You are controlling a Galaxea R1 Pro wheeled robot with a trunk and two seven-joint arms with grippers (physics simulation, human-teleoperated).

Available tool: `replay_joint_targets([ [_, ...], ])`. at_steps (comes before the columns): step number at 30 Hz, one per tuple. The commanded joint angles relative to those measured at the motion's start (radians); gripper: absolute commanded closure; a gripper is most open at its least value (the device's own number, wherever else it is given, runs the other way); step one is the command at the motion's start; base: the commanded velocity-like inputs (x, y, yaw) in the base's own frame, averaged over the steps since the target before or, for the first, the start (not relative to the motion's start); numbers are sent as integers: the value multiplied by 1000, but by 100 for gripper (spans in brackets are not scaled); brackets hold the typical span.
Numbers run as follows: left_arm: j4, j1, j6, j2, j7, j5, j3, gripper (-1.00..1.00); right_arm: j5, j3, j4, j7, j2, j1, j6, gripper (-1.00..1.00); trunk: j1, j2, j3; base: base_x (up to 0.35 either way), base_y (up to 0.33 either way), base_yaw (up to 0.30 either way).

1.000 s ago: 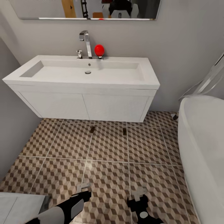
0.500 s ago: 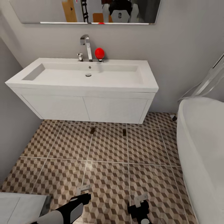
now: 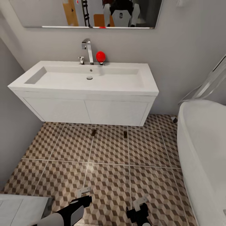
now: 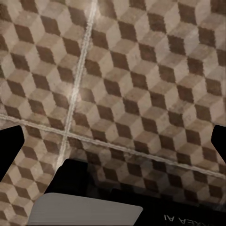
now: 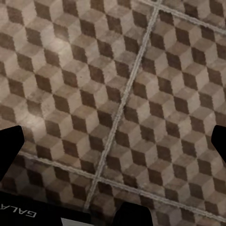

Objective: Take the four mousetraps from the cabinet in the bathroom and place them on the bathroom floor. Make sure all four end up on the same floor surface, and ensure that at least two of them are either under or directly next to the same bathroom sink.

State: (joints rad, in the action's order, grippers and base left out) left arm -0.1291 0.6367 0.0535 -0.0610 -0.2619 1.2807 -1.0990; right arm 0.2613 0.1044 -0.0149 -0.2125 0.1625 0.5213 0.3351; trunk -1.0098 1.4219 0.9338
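**Head view: two mousetraps by sink**

Two mousetraps, one (image 3: 93,132) left, one (image 3: 126,134) right, lie on the bathroom floor (image 3: 110,169) just before the sink (image 3: 88,78). Left gripper (image 3: 84,194) and right gripper (image 3: 140,205) hover near; fingers apart, empty. Wrist views read "GALA", "XEA AI".

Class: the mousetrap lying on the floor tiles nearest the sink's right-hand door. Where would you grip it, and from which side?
Grip the mousetrap across its narrow width, coming straight down from above. It lies flat on the bathroom floor, just in front of the sink, so only its long edges offer the jaws purchase. Finer detail is too small to tell.
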Motion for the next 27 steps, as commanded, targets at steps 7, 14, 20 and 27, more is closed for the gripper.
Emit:
replay_joint_targets([
  [7,-2,0,3,0,-5,9,-9,-100,6,8,1,0,0,-8,9,-100,27,-49,-21,0,0,0],
  [14,-1,0,3,0,-5,9,-9,-100,7,8,1,2,0,-11,11,-100,54,-98,-43,0,0,0],
  [20,-1,0,3,0,-5,9,-9,-100,7,8,1,2,-1,-12,12,-100,77,-140,-62,0,0,0],
  [27,0,-1,3,1,-5,9,-9,-100,8,8,2,2,-2,-13,12,-100,104,-189,-84,0,0,0],
])
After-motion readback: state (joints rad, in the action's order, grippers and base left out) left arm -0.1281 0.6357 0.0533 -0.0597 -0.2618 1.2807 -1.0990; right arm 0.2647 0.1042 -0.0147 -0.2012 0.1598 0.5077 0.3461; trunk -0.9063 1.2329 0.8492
